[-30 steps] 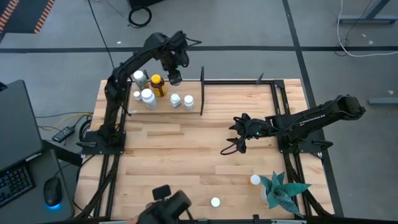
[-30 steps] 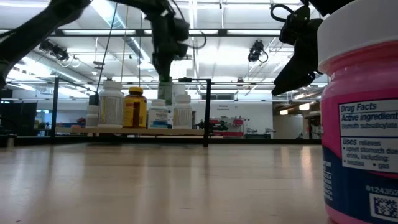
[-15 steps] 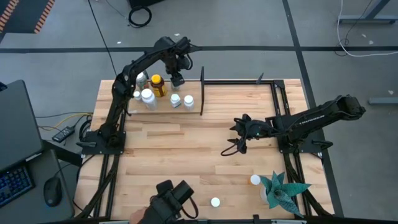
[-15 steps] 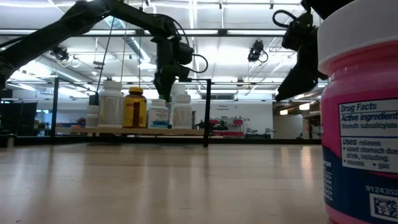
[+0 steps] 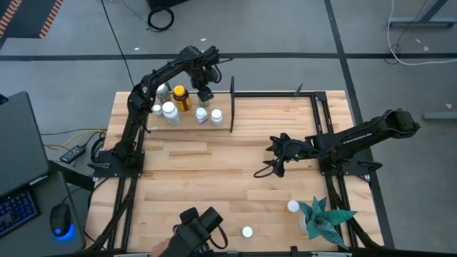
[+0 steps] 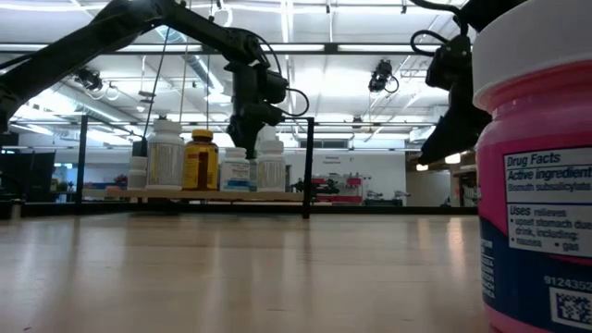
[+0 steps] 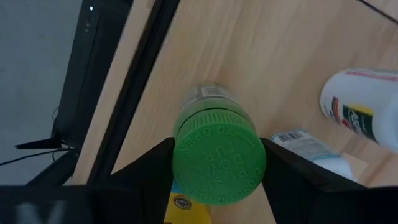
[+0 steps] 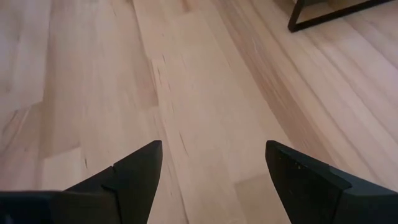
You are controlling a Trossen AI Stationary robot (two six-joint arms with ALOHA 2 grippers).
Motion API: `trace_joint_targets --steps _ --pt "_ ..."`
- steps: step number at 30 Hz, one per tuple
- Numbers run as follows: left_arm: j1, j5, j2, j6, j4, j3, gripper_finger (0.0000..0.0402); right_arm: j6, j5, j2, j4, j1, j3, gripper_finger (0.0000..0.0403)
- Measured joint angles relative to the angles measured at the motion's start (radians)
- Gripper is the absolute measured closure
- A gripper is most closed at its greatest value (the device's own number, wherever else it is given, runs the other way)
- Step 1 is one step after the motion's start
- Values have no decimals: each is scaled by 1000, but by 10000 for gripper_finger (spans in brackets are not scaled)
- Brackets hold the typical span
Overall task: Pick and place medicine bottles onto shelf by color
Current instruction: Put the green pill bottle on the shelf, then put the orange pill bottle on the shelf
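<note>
My left gripper [image 5: 205, 93] hangs over the shelf [image 5: 187, 127] at the table's far left, pointing down and shut on a green-capped medicine bottle [image 7: 217, 158]. On the shelf stand an amber bottle with a yellow cap [image 5: 181, 98] and several white bottles [image 5: 169, 112], upright on their bases. My right gripper [image 5: 275, 161] is open above bare wood at the table's middle right, with nothing between its fingers [image 8: 137, 171]. Two white-capped bottles [image 5: 247, 232] [image 5: 293, 206] stand near the table's front edge. My left gripper pinches the bottle's green cap [image 7: 184, 155] between its two fingers, one on each side. The fingers come from above, pointing down. The bottle hangs upright below them, over the shelf plank; whether its base touches the plank I cannot tell.
A black upright divider [image 5: 232, 106] closes the shelf's right end, close to the held bottle. A teal spiky plant [image 5: 325, 218] stands at the near right corner. A pink bottle [image 6: 536, 185] fills the low view's right side. Black frame posts [image 5: 314, 107] border the far right.
My left gripper has come down toward the shelf with the green-capped bottle, which stays upright in the hold, and has shifted a little toward the divider. My right gripper has sunk slightly, still open.
</note>
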Motion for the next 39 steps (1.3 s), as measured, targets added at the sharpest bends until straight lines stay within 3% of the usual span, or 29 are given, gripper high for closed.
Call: trace_joint_targets --steps 26,39 --pt "-35 -79 -38 -58 -46 -2 105 3 -33 0 6 2 0 112" --pt "-100 -83 -122 -136 -158 171 68 18 -37 0 25 2 0 112"
